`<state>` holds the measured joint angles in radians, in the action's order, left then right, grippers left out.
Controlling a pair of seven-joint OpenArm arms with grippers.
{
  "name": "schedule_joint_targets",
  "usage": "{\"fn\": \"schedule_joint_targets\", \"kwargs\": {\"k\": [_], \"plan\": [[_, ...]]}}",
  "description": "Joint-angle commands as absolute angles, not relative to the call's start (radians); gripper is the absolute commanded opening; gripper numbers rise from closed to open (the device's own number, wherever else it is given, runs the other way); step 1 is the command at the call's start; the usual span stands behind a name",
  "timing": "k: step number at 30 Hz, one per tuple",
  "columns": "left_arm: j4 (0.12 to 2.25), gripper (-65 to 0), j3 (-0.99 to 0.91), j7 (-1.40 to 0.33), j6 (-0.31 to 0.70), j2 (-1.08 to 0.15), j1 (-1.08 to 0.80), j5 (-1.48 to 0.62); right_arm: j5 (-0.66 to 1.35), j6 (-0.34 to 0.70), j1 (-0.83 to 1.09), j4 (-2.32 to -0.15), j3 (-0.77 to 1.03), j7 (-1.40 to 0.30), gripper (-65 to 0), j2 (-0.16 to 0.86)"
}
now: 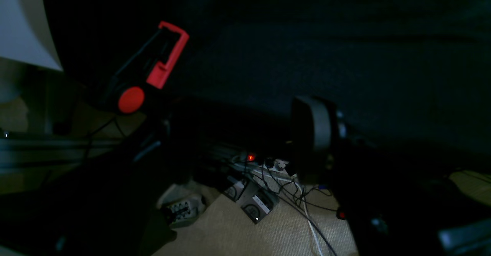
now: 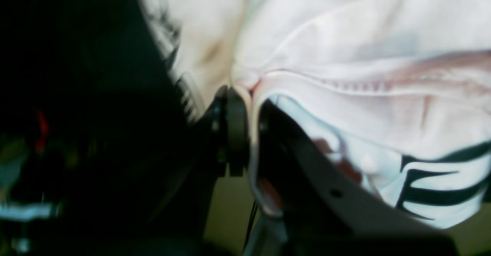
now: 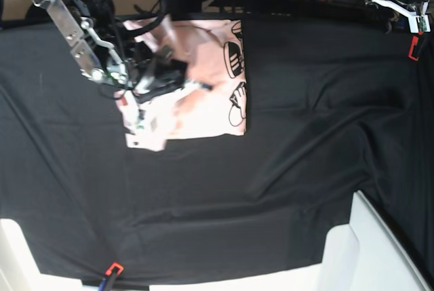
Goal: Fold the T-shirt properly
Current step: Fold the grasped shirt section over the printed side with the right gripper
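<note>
Soft matt cotton T-shirt (image 3: 203, 87), matt black table cloth (image 3: 305, 135)

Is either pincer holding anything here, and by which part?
The right pincer pinches the T-shirt by a bunched fabric fold beside a seam. The left pincer holds nothing.

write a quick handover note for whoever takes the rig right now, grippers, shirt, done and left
Right gripper: shut on a hem of the T-shirt, over its left part in the base view.
Left gripper: empty; that arm is parked at the far table edge, off the shirt.
T-shirt: partly folded on the black table cloth, printed side showing along one edge.
Left: finish this fold, release, square it up.
</note>
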<state>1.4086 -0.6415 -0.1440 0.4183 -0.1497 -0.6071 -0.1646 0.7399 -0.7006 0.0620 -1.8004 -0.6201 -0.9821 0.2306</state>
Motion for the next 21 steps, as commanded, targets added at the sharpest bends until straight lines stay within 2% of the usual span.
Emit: {"fn": "schedule_joint_targets", "kwargs": {"k": [1, 18, 19, 21], "plan": [[1.422, -28.0, -0.651, -0.120, 0.410, -0.162, -0.621, -0.176, 0.742, -0.698, 0.041, -1.807, -0.615, -0.981, -64.9, 0.214], [1.414, -28.0, -0.645, -0.120, 0.410, -0.162, -0.618, -0.176, 0.742, -0.698, -0.010, -1.693, -0.618, -0.997, -64.3, 0.124], [1.414, -28.0, -0.645, -0.120, 0.410, -0.162, -0.618, -0.176, 0.742, -0.698, -0.010, -1.693, -0.618, -0.997, -62.4, 0.113], [1.414, -28.0, -0.645, -0.120, 0.410, -0.162, -0.618, -0.176, 0.742, -0.698, -0.010, -1.693, -0.618, -1.001, -53.5, 0.090]]}}
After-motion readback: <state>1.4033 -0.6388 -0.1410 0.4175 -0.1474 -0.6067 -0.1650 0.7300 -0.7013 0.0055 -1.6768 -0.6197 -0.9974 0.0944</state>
